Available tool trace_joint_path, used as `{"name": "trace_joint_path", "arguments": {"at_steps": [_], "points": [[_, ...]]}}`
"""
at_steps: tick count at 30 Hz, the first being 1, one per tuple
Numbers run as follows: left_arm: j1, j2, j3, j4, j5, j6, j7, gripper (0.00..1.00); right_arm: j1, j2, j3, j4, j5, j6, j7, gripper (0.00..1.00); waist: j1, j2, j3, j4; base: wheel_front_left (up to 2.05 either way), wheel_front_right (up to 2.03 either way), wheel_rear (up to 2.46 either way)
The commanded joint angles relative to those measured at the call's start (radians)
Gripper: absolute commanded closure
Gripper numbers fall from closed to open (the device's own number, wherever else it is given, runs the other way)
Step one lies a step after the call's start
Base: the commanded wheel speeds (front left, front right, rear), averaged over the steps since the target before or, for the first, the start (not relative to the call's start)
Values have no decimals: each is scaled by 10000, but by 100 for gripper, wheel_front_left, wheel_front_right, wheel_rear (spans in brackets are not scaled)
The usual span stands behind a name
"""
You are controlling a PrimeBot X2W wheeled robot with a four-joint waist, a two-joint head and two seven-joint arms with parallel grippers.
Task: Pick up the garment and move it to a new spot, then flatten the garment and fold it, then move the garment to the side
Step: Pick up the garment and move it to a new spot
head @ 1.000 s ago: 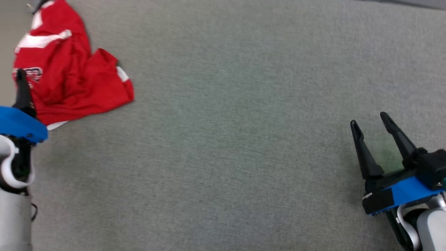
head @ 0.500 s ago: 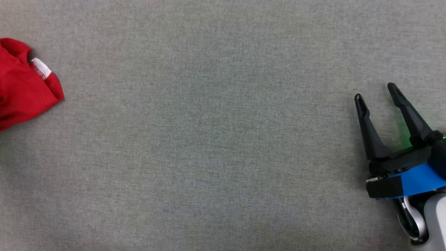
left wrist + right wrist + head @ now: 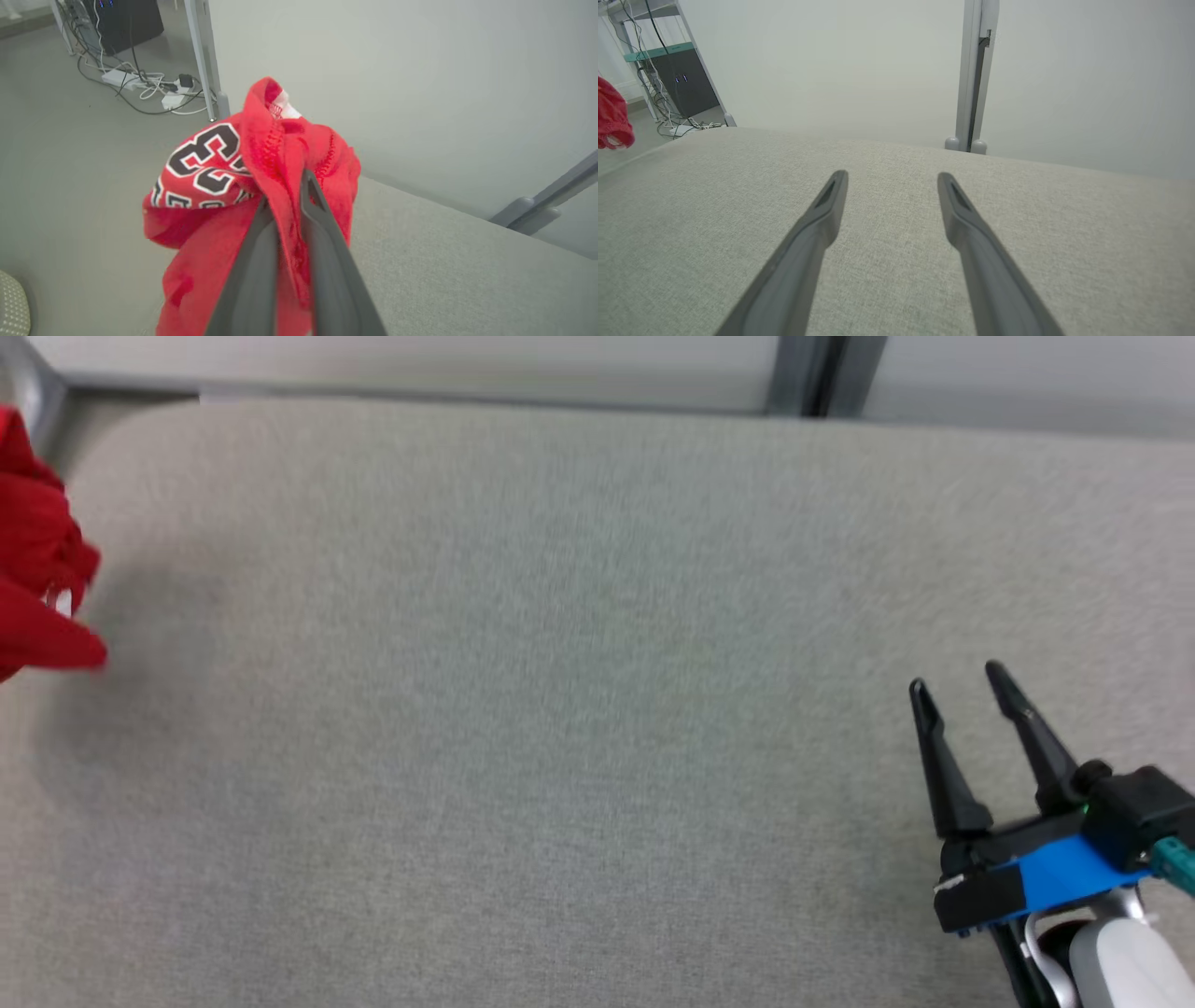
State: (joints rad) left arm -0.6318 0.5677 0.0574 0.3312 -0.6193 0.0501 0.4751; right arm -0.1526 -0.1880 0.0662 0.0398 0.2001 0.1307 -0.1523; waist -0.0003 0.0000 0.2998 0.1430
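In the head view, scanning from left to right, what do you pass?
From the left edge: crumpled red jersey garment → bare grey woven fabric surface → right hand, its two long dark fingers spread open.

Garment (image 3: 205, 196) between left fingers (image 3: 322, 233), beside table (image 3: 467, 270) left edge.

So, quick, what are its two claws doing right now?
Left gripper: closed, pinching the red garment.
Right gripper: open, holding nothing.
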Motion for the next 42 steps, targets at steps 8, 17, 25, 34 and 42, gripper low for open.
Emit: {"name": "trace_joint_path", "arguments": {"at_steps": [8, 17, 25, 34, 42], "points": [[-1207, -313, -1107, -1789, -19, -709, 758, 100, 759, 401, -33, 269, 145, 1, -134, 0, 3, 0, -2153, -1205, 0, 0, 0], [-1260, -1651, -2775, -3344, -556, -1061, 1849, 100, 891, 657, -90, 137, 173, 1, -152, 0, 3, 0, -2016, -2139, 0, 0, 0], [-455, -2800, -4440, -2781, 38, -1240, 1302, 100, 260, 760, 223, 207, 244, 1, -301, 0, 3, 0, -974, -3329, 0, 0, 0], [136, -4105, -5524, 210, 867, -939, -395, 15, -244, 860, 458, 673, 420, 1, -641, 0, 3, 0, -297, -4242, 0, 0, 0], [376, -4772, -5557, 1354, 717, -1108, -2431, 0, -169, 763, 334, 908, 364, 1, -768, 0, 3, 0, -639, -3964, 0, 0, 0]]}}
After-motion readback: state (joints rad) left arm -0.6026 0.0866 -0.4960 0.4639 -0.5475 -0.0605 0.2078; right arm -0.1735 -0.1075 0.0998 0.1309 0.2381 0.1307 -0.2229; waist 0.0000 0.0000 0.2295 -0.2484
